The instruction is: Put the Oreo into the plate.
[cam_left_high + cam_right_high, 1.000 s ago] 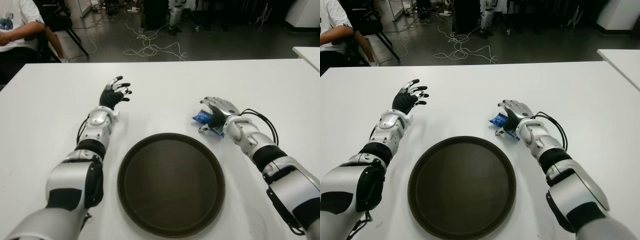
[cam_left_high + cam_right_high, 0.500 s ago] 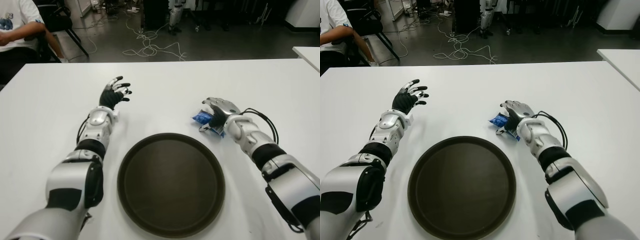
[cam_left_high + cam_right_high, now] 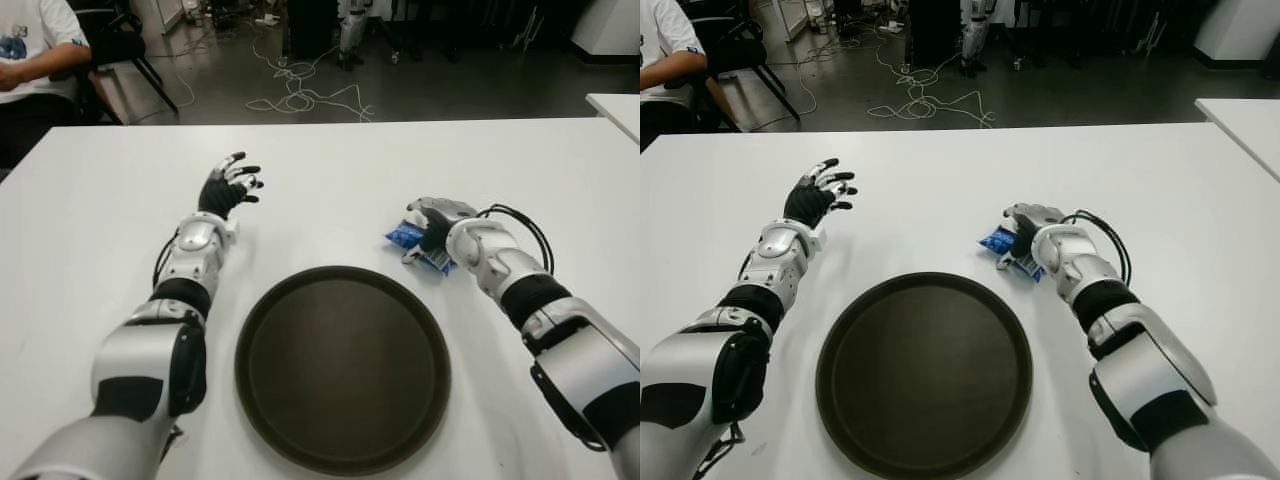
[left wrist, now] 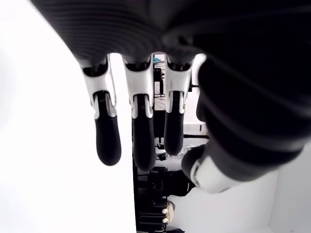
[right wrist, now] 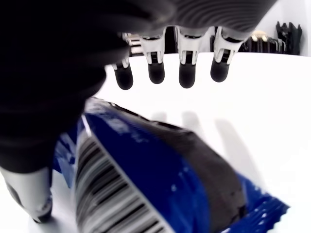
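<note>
At the far left corner of the white table [image 3: 330, 170] a person [image 3: 35, 50] sits on a chair, only part of a white printed shirt, an arm and part of a dark-clothed lap in view. Cables [image 3: 300, 95] trail over the dark floor beyond the table's far edge.

The left hand [image 3: 228, 186] shows over the left half of the table, toward the far edge, well apart from everything else. Its fingers [image 4: 108, 136] are extended and slightly spread, holding nothing; the left wrist view shows three of them hanging straight with gaps between.

The plate [image 3: 342, 368], a round dark brown tray with a raised rim, sits near the table's near edge, about midway between the two arms. Nothing lies in it.

Just past the plate's far right rim lies the Oreo [image 3: 418, 244], a blue packet on the table surface, outside the plate and just clear of its rim. The right hand [image 3: 440, 222] sits over it from the right side, palm down. In the right wrist view the packet [image 5: 160, 184] fills the space under the palm, its barcode showing, with the thumb down beside one end and the four fingertips [image 5: 187, 77] hanging above the table beyond it, not wrapped around the packet. The hand covers the packet with fingers loose and uncurled; whether the palm touches the wrapper cannot be told.
</note>
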Robot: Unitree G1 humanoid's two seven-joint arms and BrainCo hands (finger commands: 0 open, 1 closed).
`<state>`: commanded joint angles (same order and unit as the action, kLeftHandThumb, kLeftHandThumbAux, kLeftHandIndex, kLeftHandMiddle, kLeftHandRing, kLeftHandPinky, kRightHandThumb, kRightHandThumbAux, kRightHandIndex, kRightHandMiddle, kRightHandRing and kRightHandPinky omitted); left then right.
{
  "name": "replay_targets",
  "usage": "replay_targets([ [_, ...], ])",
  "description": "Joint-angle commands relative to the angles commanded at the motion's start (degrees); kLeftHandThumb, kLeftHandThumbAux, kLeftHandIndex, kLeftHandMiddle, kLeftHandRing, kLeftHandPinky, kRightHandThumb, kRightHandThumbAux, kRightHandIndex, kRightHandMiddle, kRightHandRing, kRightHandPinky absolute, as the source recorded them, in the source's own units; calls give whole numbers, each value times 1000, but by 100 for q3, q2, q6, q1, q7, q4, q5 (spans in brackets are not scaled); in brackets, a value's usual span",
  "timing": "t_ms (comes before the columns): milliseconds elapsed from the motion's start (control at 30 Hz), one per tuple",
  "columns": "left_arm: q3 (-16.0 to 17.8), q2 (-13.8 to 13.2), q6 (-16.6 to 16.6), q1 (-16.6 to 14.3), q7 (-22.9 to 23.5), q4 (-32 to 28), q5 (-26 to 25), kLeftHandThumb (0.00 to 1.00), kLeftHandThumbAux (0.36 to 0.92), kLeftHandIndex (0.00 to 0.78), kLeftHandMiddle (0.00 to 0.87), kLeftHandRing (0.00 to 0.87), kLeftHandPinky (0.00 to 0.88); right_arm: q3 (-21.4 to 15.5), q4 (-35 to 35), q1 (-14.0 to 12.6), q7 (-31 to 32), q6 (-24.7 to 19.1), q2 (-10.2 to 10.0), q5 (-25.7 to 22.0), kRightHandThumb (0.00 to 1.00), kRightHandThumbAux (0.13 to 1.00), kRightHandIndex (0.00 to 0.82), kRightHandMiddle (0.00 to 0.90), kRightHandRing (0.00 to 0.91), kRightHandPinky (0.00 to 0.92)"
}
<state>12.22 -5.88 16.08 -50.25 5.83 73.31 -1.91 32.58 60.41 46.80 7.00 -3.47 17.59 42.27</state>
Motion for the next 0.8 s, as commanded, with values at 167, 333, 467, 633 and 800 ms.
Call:
replay_targets([
  [167, 4, 5, 29, 2, 9, -1, -1, 253, 795, 148, 292, 360, 460, -79, -92, -29, -25, -74, 14, -58, 0, 754, 82, 94, 88, 71],
  [333, -6, 4, 20, -2, -13, 2, 12, 253, 797, 152, 298, 369, 471, -115, -115, -38, -46, -119, 17, -74, 0, 758, 86, 100, 96, 79],
  [467, -4, 7, -7, -12, -24, 1, 9, 258, 782, 156, 298, 366, 466, -176, -115, -31, -51, -204, 2, -107, 0, 736, 123, 126, 116, 96],
  [633, -2, 10, -13, -16, -21, -5, 4, 260, 783, 153, 294, 363, 462, -200, -161, -35, 25, -275, 3, -123, 0, 691, 146, 152, 140, 114],
  [800, 4, 18, 11, -11, -23, -11, -3, 254, 796, 154, 293, 361, 458, -178, -179, -25, 225, -294, 13, -137, 0, 647, 161, 168, 153, 121],
])
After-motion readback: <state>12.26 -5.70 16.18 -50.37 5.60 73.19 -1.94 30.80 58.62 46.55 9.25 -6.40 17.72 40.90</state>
